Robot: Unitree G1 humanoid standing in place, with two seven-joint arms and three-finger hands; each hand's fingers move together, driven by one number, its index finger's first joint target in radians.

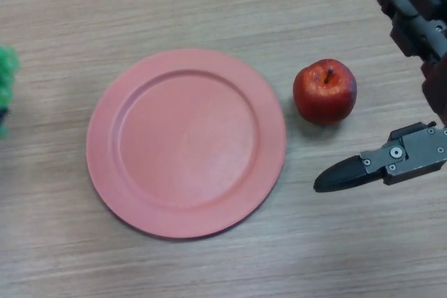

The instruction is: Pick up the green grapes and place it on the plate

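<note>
A bunch of green grapes (5, 78) shows only partly at the left edge of the head view, held in my left hand above the wooden table. The pink plate (105, 144) sits in the middle with nothing on it. My right hand (408, 12) comes in at the right edge, open, its fingers straight at the top right and its thumb (349, 172) stretched out lower down. It hovers just right of a red apple (324, 91) without touching it. My left hand does not show.
The red apple stands close to the plate's right rim. The wooden table (209, 5) runs across the whole view.
</note>
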